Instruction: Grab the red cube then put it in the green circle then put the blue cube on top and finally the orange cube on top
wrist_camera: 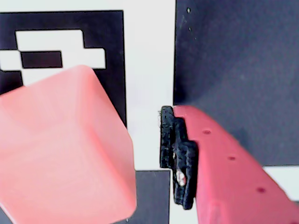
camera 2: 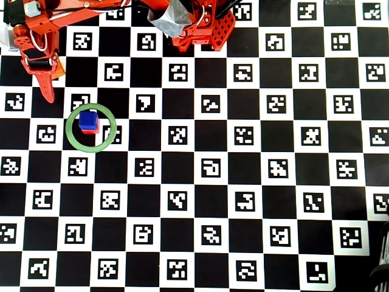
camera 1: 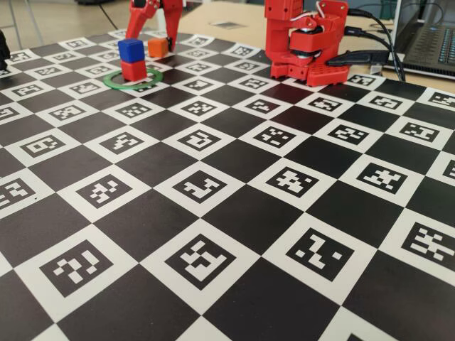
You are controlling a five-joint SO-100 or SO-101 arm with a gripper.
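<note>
In the fixed view, the red two-finger jaws (camera 1: 158, 44) hang at the far left of the table (camera 1: 234, 213), a flat surface covered with a black-and-white checkerboard of square markers. The two fingers stand apart on either side of the small bright-orange cube (camera 1: 158, 47), which sits between them on the board; whether the fingers touch its sides cannot be told from here. Just beside the jaws, toward the camera and a little left, the small deep-blue cube (camera 1: 131, 50) sits squarely on top of the small matte red cube (camera 1: 133, 69). The red one rests inside the thin flat green circle (camera 1: 114, 82), which lies flat on the board. The red printed arm base (camera 1: 306, 42) stands well to the right of the jaws, with black cables (camera 1: 373, 39) running off behind it.

In the wrist view, the orange cube (wrist_camera: 60, 149) fills the lower left, washed out to a pale salmon. One red finger with a black ridged pad (wrist_camera: 177, 156) comes up from the lower right. A strip of white board shows between the pad and the cube's near face, so the jaws are spread wide and not gripping.

In the overhead view, the jaws (camera 2: 46, 91) point down at the upper left, with the orange cube partly hidden beneath the arm. The blue cube (camera 2: 89, 118) covers most of the red cube (camera 2: 91, 130), both inside the green circle (camera 2: 70, 137), just below and right of the jaws.
</note>
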